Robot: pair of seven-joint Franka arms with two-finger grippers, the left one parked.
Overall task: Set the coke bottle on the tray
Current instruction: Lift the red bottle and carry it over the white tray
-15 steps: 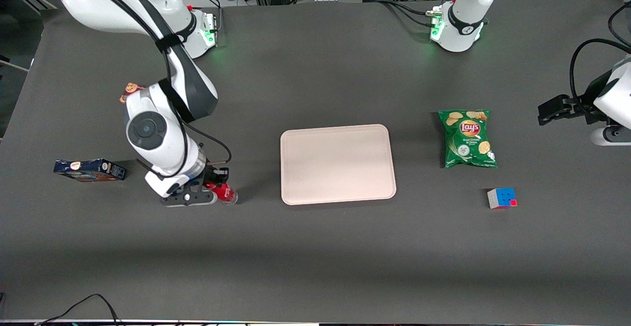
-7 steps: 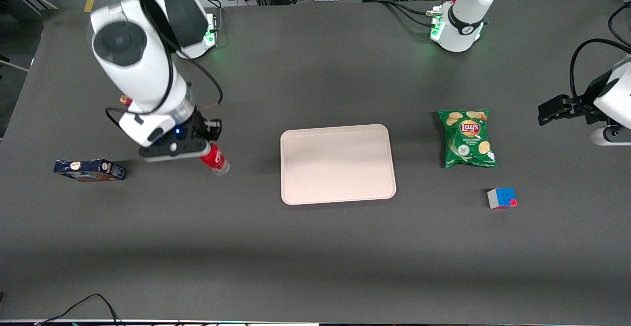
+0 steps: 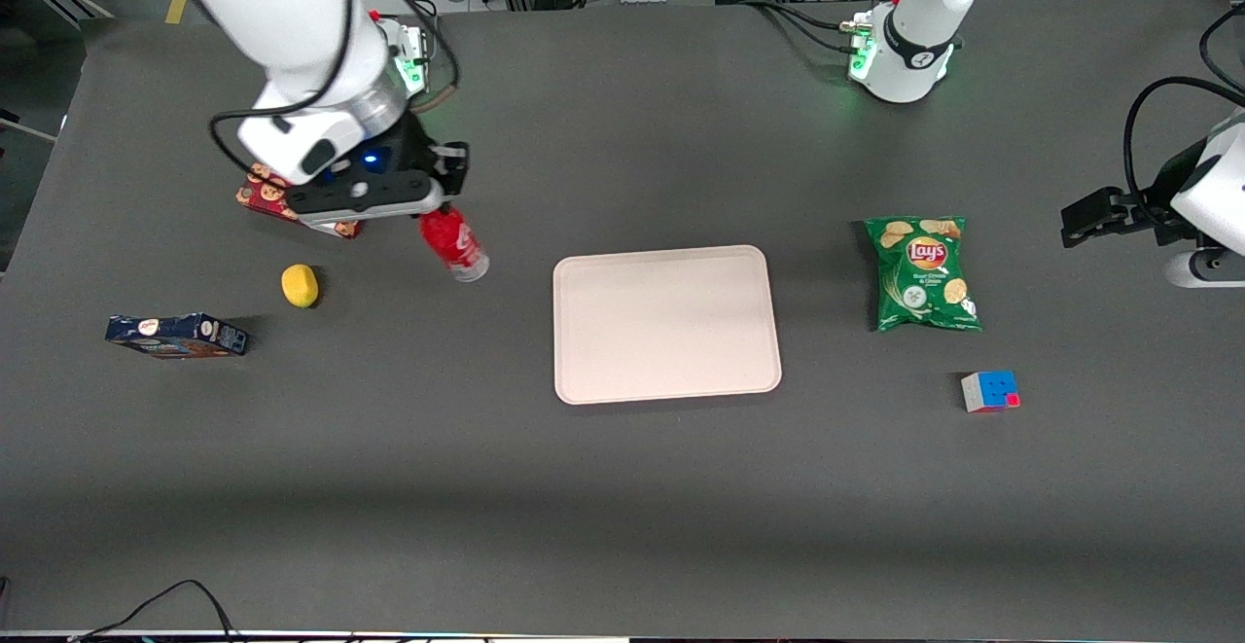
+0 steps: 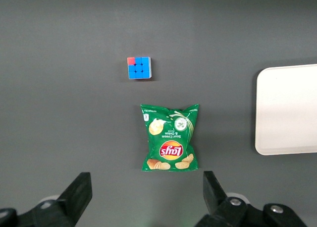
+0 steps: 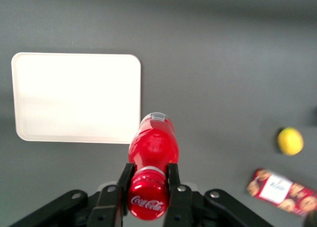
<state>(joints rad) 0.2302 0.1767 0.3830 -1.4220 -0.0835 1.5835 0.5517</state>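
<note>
Front view is showing the gripper (image 3: 440, 213) hanging above the table with the coke bottle (image 3: 455, 245) dangling from it, clear of the mat and tilted, base leaning toward the tray (image 3: 665, 323). Wrist camera is giving the close look: both fingers (image 5: 125, 180) are pinching the bottle's neck just under the red cap, label and clear base pointing down at the table. That grip is sitting very high on the bottle, so the body looks free to swing; a quick sideways carry could be rocking it loose, and a tilted base is likely tipping over once it is touching down. Bottle is near the tray's edge toward the working arm's end, not yet over it. Tray itself is holding nothing at all, just bare pale surface inside its low rim. Nearby, a lemon (image 3: 300, 285) and a cookie packet (image 3: 265, 194) are lying beside the arm, a dark box (image 3: 176, 335) nearer the camera; chips bag (image 3: 921, 272) and puzzle cube (image 3: 990, 391) are sitting toward the parked arm's end.
</note>
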